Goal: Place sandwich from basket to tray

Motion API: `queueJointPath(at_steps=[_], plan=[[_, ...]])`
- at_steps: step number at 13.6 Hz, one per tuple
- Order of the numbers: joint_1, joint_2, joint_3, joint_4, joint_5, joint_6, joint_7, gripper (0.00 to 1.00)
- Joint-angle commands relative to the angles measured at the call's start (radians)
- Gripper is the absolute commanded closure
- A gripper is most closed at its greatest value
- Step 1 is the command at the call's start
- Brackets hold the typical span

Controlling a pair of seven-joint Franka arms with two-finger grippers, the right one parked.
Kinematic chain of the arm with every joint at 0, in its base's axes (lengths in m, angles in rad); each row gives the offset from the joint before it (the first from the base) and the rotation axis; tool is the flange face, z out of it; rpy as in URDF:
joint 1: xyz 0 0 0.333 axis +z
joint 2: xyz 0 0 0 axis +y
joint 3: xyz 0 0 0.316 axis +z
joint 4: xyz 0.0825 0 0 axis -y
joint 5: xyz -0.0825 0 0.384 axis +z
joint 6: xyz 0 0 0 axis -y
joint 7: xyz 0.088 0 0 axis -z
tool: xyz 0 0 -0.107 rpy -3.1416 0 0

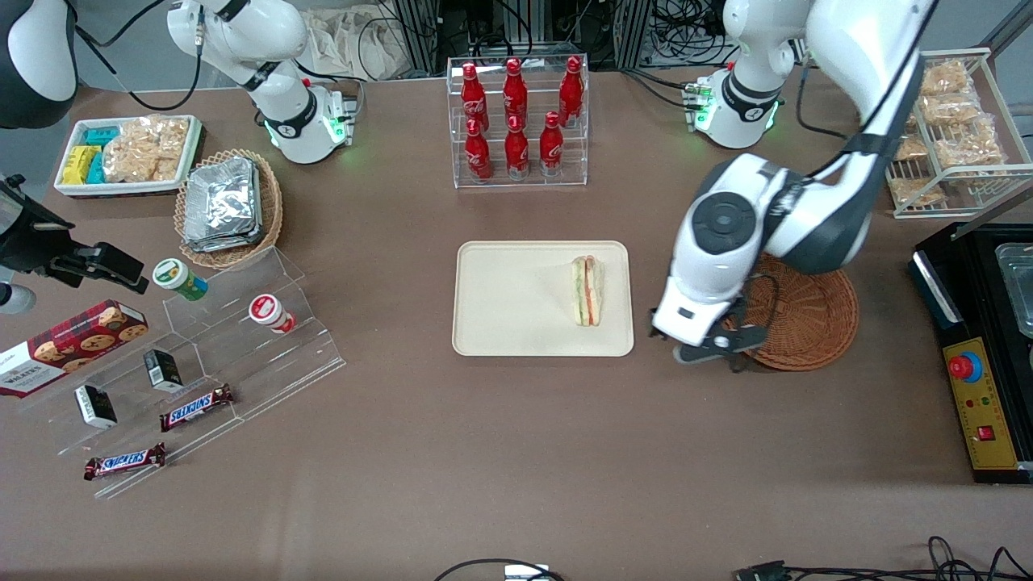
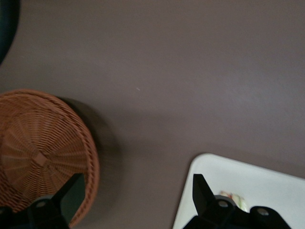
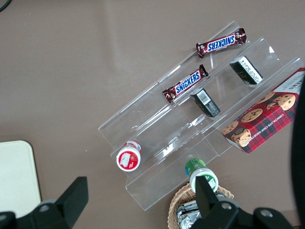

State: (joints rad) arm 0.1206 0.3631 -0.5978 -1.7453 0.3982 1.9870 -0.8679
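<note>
The sandwich (image 1: pixel 589 290), a wrapped white wedge with green and orange-red layers, lies on the cream tray (image 1: pixel 508 307), near the tray's edge toward the working arm. The reddish-brown wicker basket (image 1: pixel 807 315) stands beside the tray and looks empty. My gripper (image 1: pixel 714 351) hangs open over the bare table between tray and basket, at the basket's rim, holding nothing. In the left wrist view the gripper (image 2: pixel 138 179) spans brown table, one finger over the basket (image 2: pixel 38 152) rim, the other over the tray (image 2: pixel 257 186) corner. A bit of the sandwich (image 2: pixel 233 198) shows there.
A clear rack of red bottles (image 1: pixel 516 113) stands farther from the front camera than the tray. A tan basket of foil packets (image 1: pixel 226 206) and an acrylic snack shelf (image 1: pixel 202 355) lie toward the parked arm's end. A black control box (image 1: pixel 980 363) sits beside the reddish-brown basket.
</note>
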Motion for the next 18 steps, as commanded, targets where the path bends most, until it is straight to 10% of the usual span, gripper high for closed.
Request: queueJointPath(at_steps=[1,6,14,18], plan=[[0.074,-0.081,-0.011,-0.016,-0.019,-0.057,0.067,0.0],[0.191,-0.217,0.042,-0.014,-0.191,-0.184,0.43,0.0],[-0.035,-0.361,0.444,0.007,-0.337,-0.299,0.817,0.0],[-0.038,-0.44,0.458,0.039,-0.364,-0.402,0.928,0.0]])
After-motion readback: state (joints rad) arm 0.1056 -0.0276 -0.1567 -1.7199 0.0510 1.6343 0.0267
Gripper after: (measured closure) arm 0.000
